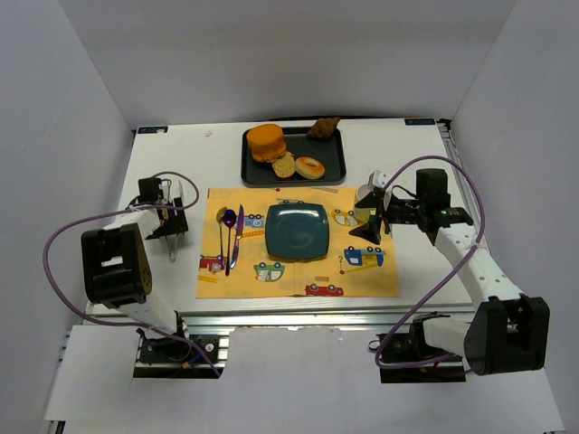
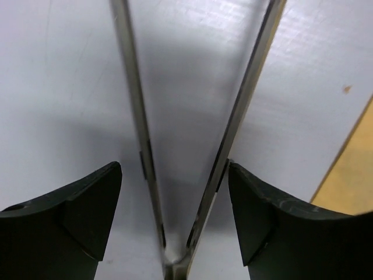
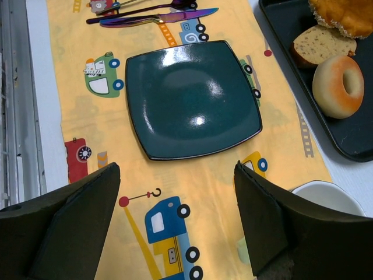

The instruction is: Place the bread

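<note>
Bread: small ring-shaped roll (image 3: 341,86) with a golden-orange crust, pale rim and centre hole. It lies flat in the black rectangular tray (image 3: 361,140), just beside a pale cut slice (image 3: 320,46).
Right gripper (image 3: 176,169): fingers spread, holding nothing, above the yellow vehicle-print placemat (image 3: 204,181).
Left gripper (image 2: 175,166): fingers spread astride thin metal tongs (image 2: 137,116).
</note>
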### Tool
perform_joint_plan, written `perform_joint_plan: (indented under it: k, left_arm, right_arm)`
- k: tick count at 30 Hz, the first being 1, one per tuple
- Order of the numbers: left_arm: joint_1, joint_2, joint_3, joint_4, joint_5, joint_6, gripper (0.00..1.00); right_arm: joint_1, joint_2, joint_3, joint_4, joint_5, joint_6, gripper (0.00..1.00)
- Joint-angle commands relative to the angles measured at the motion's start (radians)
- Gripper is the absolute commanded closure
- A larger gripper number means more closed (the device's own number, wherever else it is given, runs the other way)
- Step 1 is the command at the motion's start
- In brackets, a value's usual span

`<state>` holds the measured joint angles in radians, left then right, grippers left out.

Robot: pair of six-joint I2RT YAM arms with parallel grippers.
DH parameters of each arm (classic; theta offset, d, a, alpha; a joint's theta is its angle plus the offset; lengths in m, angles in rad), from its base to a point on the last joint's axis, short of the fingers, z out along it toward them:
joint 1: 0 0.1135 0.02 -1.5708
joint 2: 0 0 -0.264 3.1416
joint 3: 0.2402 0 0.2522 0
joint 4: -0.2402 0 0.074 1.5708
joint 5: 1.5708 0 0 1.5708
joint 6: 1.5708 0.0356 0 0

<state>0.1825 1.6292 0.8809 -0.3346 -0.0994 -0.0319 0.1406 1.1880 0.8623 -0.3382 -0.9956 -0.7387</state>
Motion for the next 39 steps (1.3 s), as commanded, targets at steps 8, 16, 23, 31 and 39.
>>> perform_joint_plan:
  k: [8,16,23,31,39]
  left_arm:
    - [0.08,0.107,0.0,0.056,0.253,0.014,0.8]
    - [0.073,-0.091,0.016,0.102,0.434,-0.145,0.9]
    - [-0.203,-0.187,0.099,0.224,0.548,-0.498,0.8]
    - [-0.474,-0.062,0.15,0.489,0.613,-0.821,0.62]
    - [-0.553,0.059,0.28,0.42,0.587,-0.824,0.49]
  right_arm:
    - [0.004,0.0,0.054,0.016,0.016,-0.005,0.16]
    - [0.001,-0.013,0.052,0.018,0.03,-0.001,0.15]
    - [-0.002,-0.021,0.048,0.036,0.035,0.022,0.15]
    - [-0.008,-0.046,0.027,0.049,0.045,0.031,0.15]
    - [-0.018,-0.073,0.007,0.061,0.051,0.038,0.14]
